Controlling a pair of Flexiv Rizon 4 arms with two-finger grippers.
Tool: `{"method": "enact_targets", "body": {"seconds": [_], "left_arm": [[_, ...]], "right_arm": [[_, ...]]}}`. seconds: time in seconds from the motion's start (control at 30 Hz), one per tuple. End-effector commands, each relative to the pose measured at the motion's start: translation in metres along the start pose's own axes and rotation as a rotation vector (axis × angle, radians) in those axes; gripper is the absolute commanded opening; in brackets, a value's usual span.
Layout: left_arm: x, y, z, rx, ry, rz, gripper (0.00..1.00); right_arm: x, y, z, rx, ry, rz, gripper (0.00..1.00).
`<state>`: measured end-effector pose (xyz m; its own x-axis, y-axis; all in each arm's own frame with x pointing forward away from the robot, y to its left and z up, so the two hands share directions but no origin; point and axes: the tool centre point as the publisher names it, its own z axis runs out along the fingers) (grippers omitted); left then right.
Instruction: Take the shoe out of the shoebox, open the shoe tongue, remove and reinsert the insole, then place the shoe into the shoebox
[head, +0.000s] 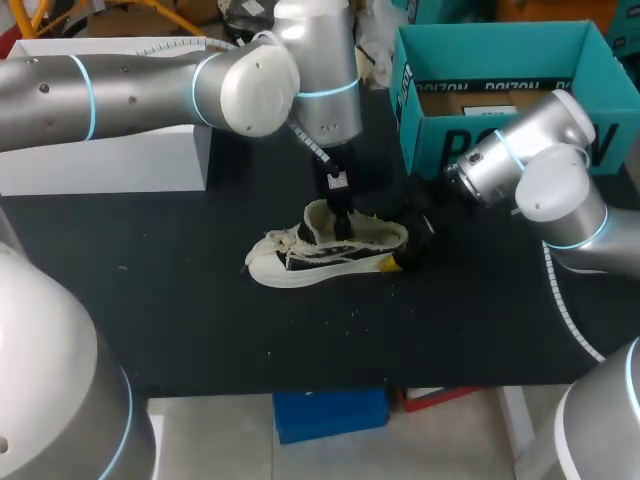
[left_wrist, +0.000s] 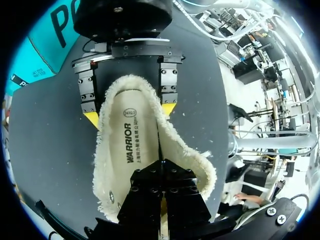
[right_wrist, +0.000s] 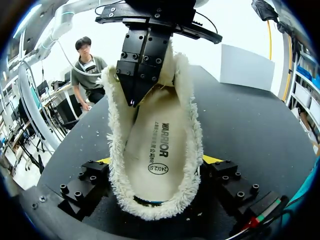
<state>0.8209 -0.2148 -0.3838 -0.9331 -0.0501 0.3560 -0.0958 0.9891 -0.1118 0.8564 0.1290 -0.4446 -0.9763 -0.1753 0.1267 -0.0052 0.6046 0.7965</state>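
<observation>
A white low shoe with a fleece lining lies on its sole in the middle of the black table, toe to the left. My left gripper reaches down into its opening, shut, with the tips on the insole at its edge by the lining. My right gripper straddles the heel from behind, jaws wide, and its yellow fingertips are low by the sole on both sides. The teal shoebox stands open at the back right.
A white box stands at the back left under my left arm. Bits of fluff lie on the mat in front of the shoe. The table's front edge runs well below the shoe.
</observation>
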Motion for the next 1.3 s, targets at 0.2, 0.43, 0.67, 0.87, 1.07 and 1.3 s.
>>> {"method": "enact_targets", "body": {"seconds": [0.2,0.43,0.67,0.87,1.07,1.3], "left_arm": [[-0.003,-0.005,-0.010,-0.020,-0.040,-0.001,0.00],[-0.007,-0.008,-0.003,-0.011,-0.046,0.019,0.00],[-0.010,-0.006,0.007,-0.008,-0.039,0.013,0.00],[-0.011,-0.004,0.015,-0.010,-0.039,0.008,0.00],[-0.009,-0.006,0.028,-0.008,-0.027,0.003,0.00],[-0.007,-0.006,0.039,-0.012,-0.018,-0.018,0.00]], "right_arm": [[-0.001,-0.003,0.005,0.001,0.002,0.001,0.00],[-0.001,-0.003,0.005,0.001,0.002,0.001,0.00],[-0.001,-0.003,0.005,0.001,0.002,0.001,0.00],[-0.001,-0.003,0.005,0.001,0.002,0.001,0.00],[-0.001,-0.003,0.005,0.001,0.002,0.001,0.00],[-0.001,-0.003,0.005,0.001,0.002,0.001,0.00]]}}
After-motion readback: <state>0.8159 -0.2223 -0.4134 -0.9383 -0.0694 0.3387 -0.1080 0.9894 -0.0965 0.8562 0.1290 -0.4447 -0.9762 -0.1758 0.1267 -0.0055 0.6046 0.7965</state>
